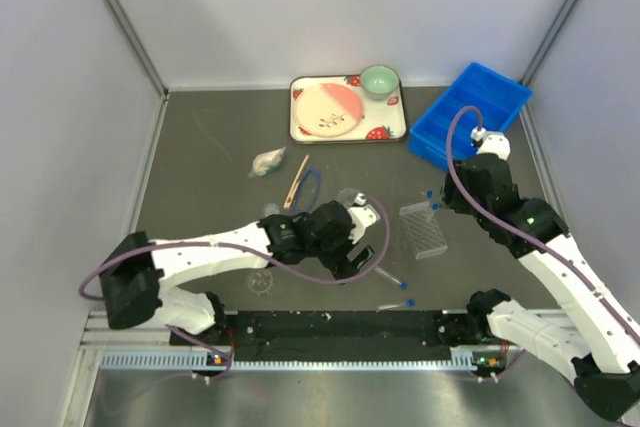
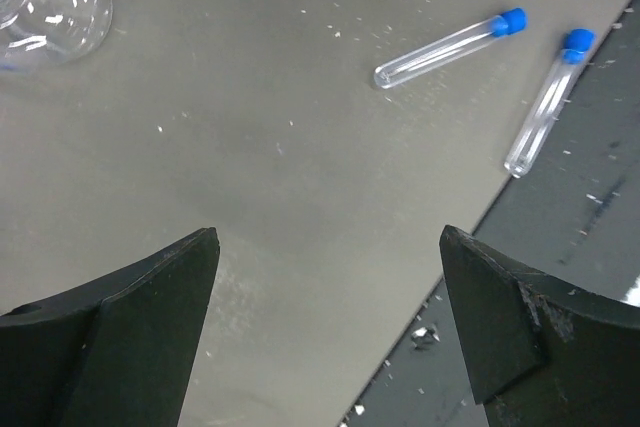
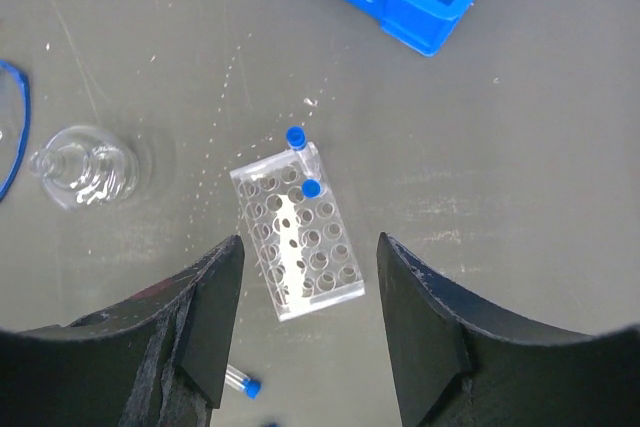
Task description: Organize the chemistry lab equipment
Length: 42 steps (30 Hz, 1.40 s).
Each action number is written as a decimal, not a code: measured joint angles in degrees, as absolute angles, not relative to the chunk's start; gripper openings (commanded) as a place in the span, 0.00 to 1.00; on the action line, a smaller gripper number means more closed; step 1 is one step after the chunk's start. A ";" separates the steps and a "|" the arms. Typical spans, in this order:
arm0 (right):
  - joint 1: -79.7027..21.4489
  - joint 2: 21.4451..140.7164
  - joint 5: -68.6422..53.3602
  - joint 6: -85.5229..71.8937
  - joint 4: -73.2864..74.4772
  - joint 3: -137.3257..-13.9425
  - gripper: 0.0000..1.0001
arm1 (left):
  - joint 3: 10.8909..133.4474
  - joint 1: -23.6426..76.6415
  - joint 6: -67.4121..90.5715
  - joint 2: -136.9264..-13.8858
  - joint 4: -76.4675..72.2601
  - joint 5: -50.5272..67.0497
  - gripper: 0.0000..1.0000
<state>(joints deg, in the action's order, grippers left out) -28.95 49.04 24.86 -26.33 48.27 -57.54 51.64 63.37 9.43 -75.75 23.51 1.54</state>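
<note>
Two clear blue-capped tubes (image 2: 450,47) (image 2: 545,102) lie flat near the table's front edge, ahead of my left gripper (image 2: 328,237), which is open and empty just above the mat. In the top view that gripper (image 1: 352,259) is at mid-table, left of the tubes (image 1: 390,274). The clear tube rack (image 3: 297,237) lies on the mat with two blue-capped tubes (image 3: 311,188) at its far end. My right gripper (image 3: 310,245) hovers open and empty above the rack. A small glass beaker (image 3: 85,167), a blue ring (image 1: 310,190) and a wooden stick (image 1: 296,182) lie left of the rack (image 1: 423,229).
A blue bin (image 1: 470,115) stands at the back right. The strawberry-print tray (image 1: 400,132) with pink plate and green bowl is at the back centre. A clear glass piece (image 1: 268,162) lies left of the stick, and a glass dish (image 1: 262,284) lies near the left arm.
</note>
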 measured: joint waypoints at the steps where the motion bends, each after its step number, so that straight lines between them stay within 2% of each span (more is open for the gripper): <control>1: -28.95 48.69 24.29 -26.13 48.53 -57.49 0.56 | 52.10 63.99 8.67 -77.71 22.79 0.56 0.97; 7: -28.95 46.37 20.95 -25.93 49.50 -57.25 0.56 | 54.63 67.92 1.15 -86.96 17.96 -3.57 0.96; 13: -28.95 44.25 18.41 -25.52 49.80 -55.79 0.56 | 54.83 69.43 -6.74 -90.61 10.79 -3.86 0.96; 25: -28.95 43.13 15.79 -25.04 49.63 -53.98 0.56 | 58.33 69.47 -15.77 -99.70 7.64 7.81 0.96; 33: -28.95 42.50 15.42 -24.80 49.30 -53.08 0.56 | 61.82 69.47 -18.35 -104.05 8.21 11.40 0.94; 37: -28.95 42.26 15.29 -24.60 49.28 -52.29 0.56 | 64.03 69.47 -19.11 -106.94 8.34 12.49 0.90; 42: -28.95 41.89 15.27 -24.58 49.30 -52.05 0.56 | 65.95 69.47 -19.53 -108.68 9.52 14.48 0.68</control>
